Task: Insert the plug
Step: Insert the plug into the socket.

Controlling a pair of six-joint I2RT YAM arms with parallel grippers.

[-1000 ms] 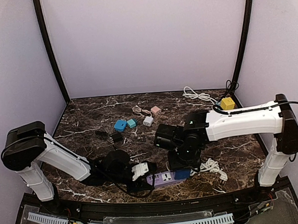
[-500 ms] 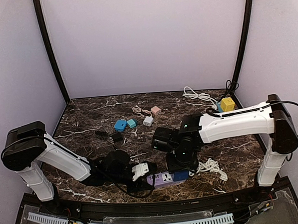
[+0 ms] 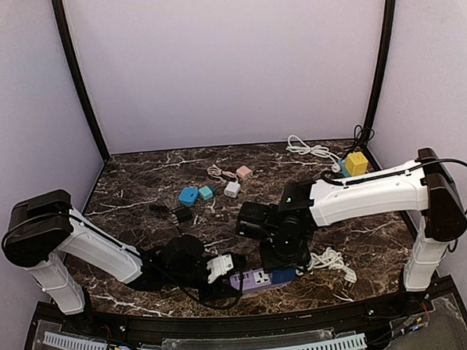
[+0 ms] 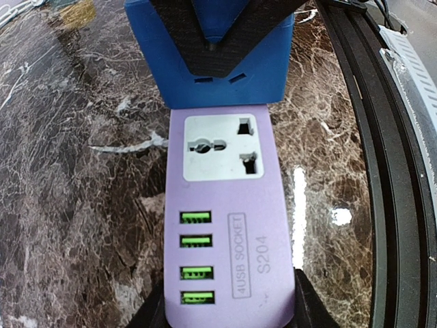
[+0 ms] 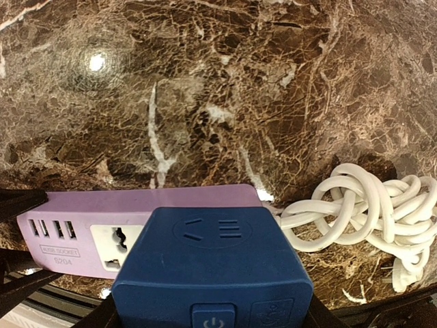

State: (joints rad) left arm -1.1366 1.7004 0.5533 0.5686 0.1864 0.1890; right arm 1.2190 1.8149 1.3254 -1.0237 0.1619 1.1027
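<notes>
The left pincer (image 4: 231,311) is clamped on the near end of the purple power strip (image 4: 229,225), which lies on the marble bench (image 3: 140,188). The right pincer (image 5: 212,318) grips the blue plug (image 5: 208,266) by its sides. The plug sits over the strip's far end, just beyond the white socket (image 4: 222,147) — whether it is seated cannot be told.

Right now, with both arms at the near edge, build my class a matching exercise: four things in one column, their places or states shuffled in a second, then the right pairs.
Column one:
1. purple power strip
2. blue plug
3. white cable
4. yellow cube

Column two:
A. at the far right corner
B. gripped in the right claw
C. lying coiled and loose, right of the strip
D. gripped in the left claw

Pairs: 1-D, 2-B, 3-C, 4-A
</notes>
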